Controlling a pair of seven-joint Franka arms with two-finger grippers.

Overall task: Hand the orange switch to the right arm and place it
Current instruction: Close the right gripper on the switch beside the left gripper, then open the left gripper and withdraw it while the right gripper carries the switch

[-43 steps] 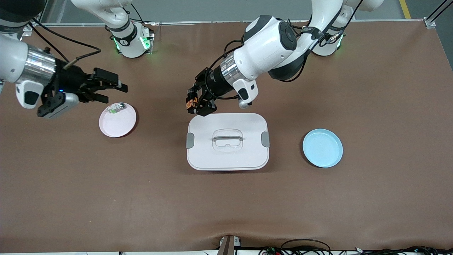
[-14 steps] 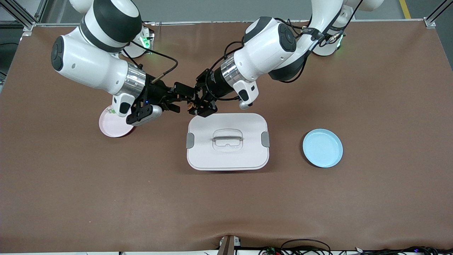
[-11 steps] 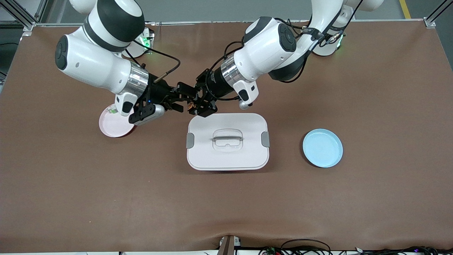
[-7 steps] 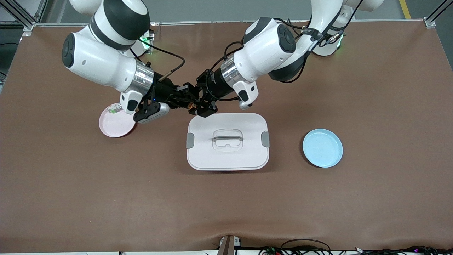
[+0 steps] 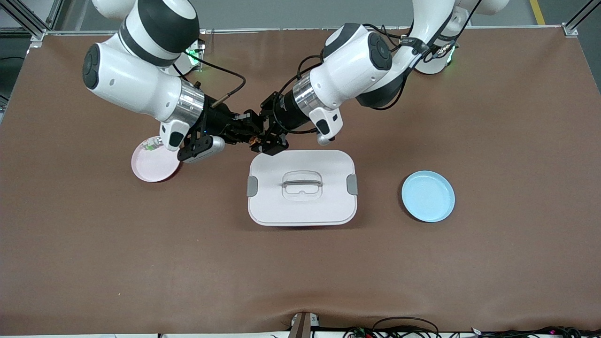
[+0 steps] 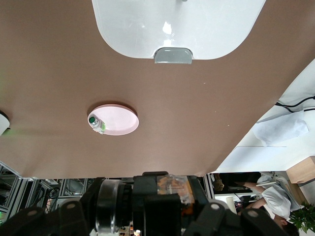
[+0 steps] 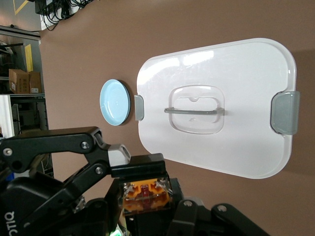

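Right gripper [image 5: 250, 134] has just clamped onto the orange switch [image 7: 146, 192], which left gripper [image 5: 263, 139] still grips: 2 holds, handover ready for release.

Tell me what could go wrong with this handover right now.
Both the left gripper and right gripper are shut on the tiny switch in mid-air near the white box. If either arm pulls before the left lets go, the switch may twist or drop onto the table.

Robotics lab test bench

Two white arms [image 5: 141, 89] are mounted on a brown-covered table [image 5: 493, 263], framed by aluminium rails [image 5: 580, 19] and loose cables [image 5: 404, 328].
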